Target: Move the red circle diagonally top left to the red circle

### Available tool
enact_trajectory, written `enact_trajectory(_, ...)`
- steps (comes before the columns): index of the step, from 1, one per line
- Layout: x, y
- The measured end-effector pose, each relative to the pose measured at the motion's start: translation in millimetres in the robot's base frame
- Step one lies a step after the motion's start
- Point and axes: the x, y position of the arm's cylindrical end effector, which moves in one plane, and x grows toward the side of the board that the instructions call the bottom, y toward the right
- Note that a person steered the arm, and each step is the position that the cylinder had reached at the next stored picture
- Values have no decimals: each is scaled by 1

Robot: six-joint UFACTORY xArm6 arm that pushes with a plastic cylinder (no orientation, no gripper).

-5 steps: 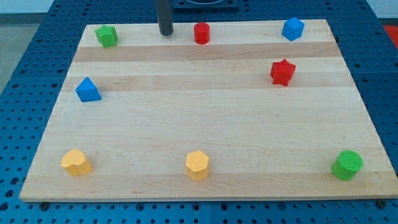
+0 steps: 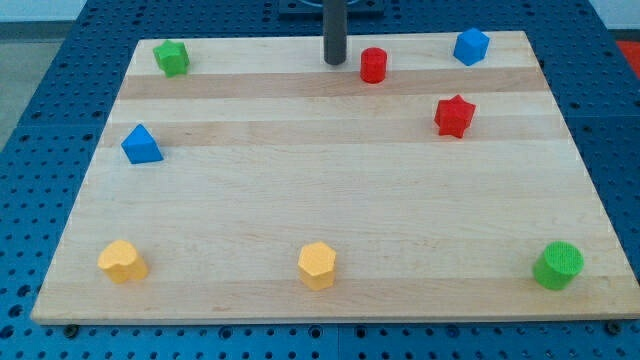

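Observation:
The red circle block [image 2: 373,65] stands near the top edge of the wooden board [image 2: 330,200], right of centre. My tip [image 2: 334,61] rests on the board just to the left of the red circle, a small gap apart from it. The dark rod rises from there out of the view's top. A red star [image 2: 454,116] lies below and to the right of the red circle.
A green block [image 2: 171,58] sits at the top left and a blue block [image 2: 470,46] at the top right. A blue triangle [image 2: 141,145] is at the left. Two yellow blocks [image 2: 122,261] [image 2: 317,266] and a green circle [image 2: 558,265] line the bottom.
My tip has moved right along the top edge. The red circle has shifted to the right and slightly down, pushed by the tip.

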Motion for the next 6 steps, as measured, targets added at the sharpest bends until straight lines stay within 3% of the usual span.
enact_trajectory(1,-7,11)
enact_trajectory(3,50,69)
enact_trajectory(6,51,48)
